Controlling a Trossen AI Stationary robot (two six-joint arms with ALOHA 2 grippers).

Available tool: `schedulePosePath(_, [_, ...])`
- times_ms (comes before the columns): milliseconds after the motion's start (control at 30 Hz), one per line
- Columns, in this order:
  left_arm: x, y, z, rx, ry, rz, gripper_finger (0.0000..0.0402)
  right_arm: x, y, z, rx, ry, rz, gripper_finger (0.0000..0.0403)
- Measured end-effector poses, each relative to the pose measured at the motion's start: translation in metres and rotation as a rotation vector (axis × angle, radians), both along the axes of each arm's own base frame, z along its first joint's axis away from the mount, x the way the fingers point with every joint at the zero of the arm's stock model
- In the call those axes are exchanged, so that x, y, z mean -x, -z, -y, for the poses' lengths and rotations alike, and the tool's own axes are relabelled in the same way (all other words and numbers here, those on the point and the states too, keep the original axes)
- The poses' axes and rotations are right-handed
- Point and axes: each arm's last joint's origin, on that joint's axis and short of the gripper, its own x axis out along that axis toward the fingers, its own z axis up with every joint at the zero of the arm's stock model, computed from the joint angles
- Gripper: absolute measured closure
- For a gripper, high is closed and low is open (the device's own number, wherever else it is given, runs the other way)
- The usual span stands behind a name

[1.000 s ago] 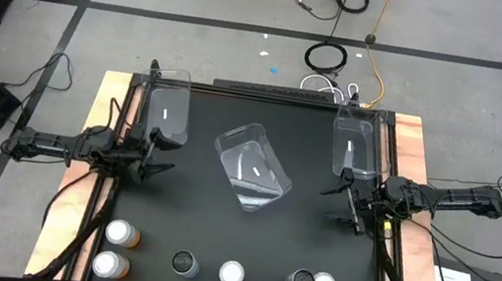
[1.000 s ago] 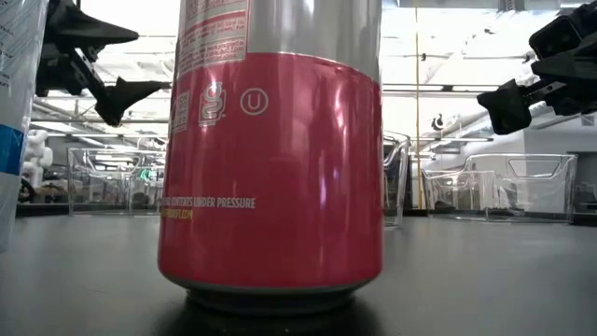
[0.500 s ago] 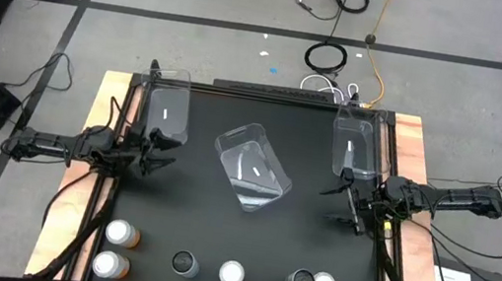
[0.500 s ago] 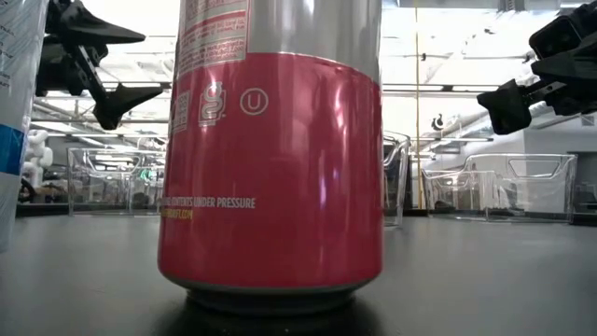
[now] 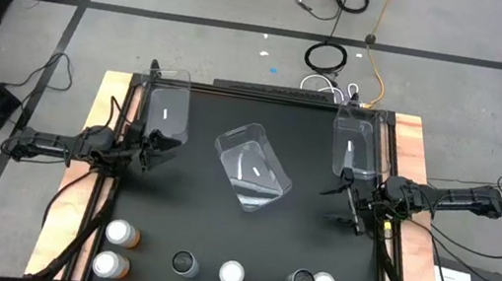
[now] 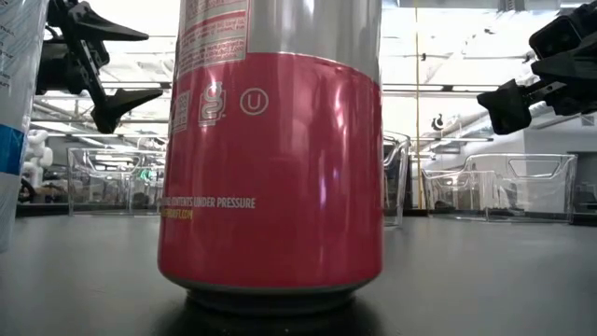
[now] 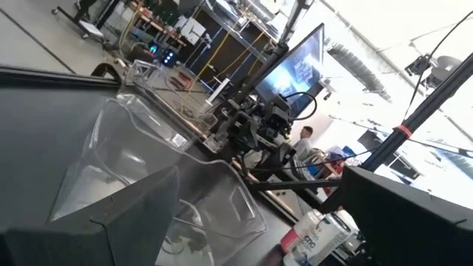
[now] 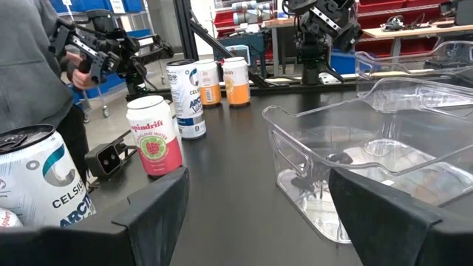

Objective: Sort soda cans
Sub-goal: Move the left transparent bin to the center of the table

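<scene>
Soda cans (image 5: 231, 273) stood so close that I feared my left gripper (image 5: 161, 147), spread wide and holding nothing, might knock a neighbor over; my right gripper (image 5: 346, 203) probably waited open too.

Surface (image 5: 248, 230) black, pale wood border. Bins (image 5: 252, 166) clear. Two cans (image 5: 122, 234) orange-bodied; one can (image 6: 270, 168) pink below, silver above, with white and yellow print; another can (image 8: 188, 96) white with blue lettering. Arms dark.
</scene>
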Motion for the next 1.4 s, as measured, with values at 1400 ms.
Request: schedulePosePath(1400, [-0.037, -0.172, -0.018, -0.464, -0.12, -1.156, 0.0062, 0.0, 0.0, 0.0, 0.0, 0.0, 0.0, 0.0085])
